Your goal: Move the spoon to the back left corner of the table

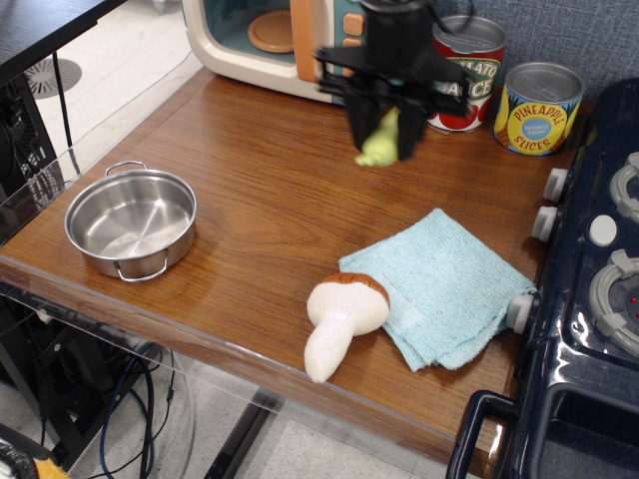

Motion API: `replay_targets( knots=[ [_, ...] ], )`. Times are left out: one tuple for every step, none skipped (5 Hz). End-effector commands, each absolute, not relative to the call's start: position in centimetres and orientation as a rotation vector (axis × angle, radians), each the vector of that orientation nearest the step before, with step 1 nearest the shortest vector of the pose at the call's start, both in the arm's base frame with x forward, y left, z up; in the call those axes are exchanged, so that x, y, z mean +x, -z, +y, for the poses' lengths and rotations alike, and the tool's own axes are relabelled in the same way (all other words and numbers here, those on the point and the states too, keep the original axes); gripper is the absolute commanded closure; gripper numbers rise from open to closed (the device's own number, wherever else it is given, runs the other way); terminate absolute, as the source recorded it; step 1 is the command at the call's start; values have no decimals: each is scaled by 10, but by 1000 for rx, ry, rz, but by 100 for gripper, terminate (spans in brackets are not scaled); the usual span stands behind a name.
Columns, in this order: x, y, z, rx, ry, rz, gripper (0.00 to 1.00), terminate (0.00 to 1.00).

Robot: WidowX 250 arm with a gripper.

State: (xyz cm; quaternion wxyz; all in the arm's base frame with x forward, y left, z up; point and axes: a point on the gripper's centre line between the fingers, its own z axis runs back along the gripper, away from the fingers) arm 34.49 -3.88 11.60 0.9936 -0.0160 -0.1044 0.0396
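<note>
One gripper (pixel 382 125) hangs above the table (pixel 250 190), jaws closed on the spoon (pixel 379 145); only the lime-green handle end shows below the jaws, and the metal bowl is hidden. Judged from its look, the spoon is light and rigid; the thick plastic handle offers the surest hold, the polished bowl likely a slippery one. Just behind stands the toy microwave (pixel 290 45); to its right, two cans (pixel 504 85). Nearer the front lie a blue cloth (pixel 449 284) and plush mushroom (pixel 344 314); a steel pot (pixel 130 222) sits front left.
</note>
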Motion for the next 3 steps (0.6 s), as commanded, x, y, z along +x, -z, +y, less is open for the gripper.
replay_targets(
  knots=[
    [314, -159, 13, 0, -575, -272, 100, 0],
    [309, -160, 29, 13, -827, -264, 100, 0],
    [316, -155, 41, 16, -1079, -269, 100, 0]
  ],
)
